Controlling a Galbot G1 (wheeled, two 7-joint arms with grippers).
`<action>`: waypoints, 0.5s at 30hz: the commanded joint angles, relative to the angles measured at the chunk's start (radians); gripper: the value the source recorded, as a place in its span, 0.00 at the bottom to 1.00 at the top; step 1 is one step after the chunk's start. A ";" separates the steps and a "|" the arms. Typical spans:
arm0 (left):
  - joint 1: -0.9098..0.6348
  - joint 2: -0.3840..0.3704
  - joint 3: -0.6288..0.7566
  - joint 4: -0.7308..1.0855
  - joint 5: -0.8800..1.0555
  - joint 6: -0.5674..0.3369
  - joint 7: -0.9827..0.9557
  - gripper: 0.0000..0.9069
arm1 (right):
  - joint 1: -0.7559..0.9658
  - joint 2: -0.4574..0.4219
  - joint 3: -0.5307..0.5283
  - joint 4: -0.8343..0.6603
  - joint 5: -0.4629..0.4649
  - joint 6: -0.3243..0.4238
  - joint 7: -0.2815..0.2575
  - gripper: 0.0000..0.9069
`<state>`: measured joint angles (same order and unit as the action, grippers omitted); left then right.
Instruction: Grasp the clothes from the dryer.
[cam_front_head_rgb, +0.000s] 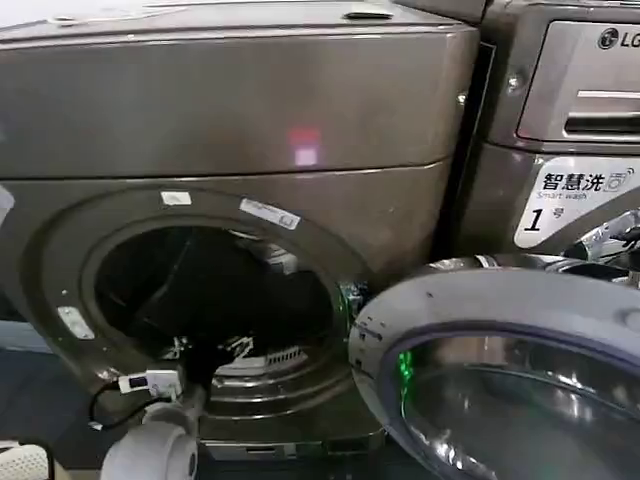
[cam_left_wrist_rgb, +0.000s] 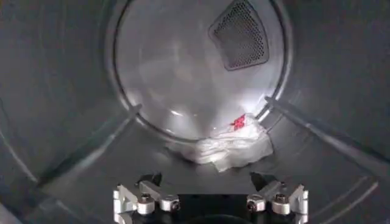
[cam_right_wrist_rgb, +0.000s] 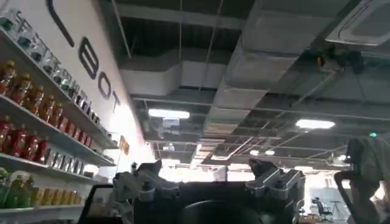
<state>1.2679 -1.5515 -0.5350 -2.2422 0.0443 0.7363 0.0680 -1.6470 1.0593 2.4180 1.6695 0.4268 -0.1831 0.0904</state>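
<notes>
The large bronze-grey metal front-loading dryer (cam_front_head_rgb: 230, 130) stands with its round porthole uncovered and its grey-rimmed glass door (cam_front_head_rgb: 500, 370) swung out toward the robot's right. The left arm (cam_front_head_rgb: 155, 445) reaches into the porthole from below. In the left wrist view, the left end effector (cam_left_wrist_rgb: 210, 201) sits inside the metal drum with its fingers (cam_left_wrist_rgb: 141, 198) spread wide apart and clamped on nothing. The clothes (cam_left_wrist_rgb: 228, 146), a small crumpled bundle of white fabric with a red mark, lie on the drum floor against the rear wall, ahead of the fingers and apart from them. The right end effector (cam_right_wrist_rgb: 210, 185) points up toward a ceiling, fingers apart, beside a shelf of bottles (cam_right_wrist_rgb: 36, 109).
</notes>
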 joint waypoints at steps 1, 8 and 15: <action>0.000 -0.001 0.001 0.001 0.000 0.049 -0.001 1.00 | 0.002 -0.001 -0.001 0.001 0.000 0.000 0.000 1.00; -0.005 0.000 0.007 0.003 -0.003 0.049 -0.001 1.00 | -0.001 -0.005 -0.005 -0.006 -0.001 0.003 -0.001 1.00; -0.002 0.000 0.012 0.003 -0.004 0.049 -0.001 1.00 | 0.001 -0.007 -0.006 -0.005 -0.003 0.003 -0.001 1.00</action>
<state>1.2643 -1.5523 -0.5219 -2.2395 0.0406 0.7364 0.0671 -1.6479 1.0534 2.4127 1.6640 0.4238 -0.1803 0.0890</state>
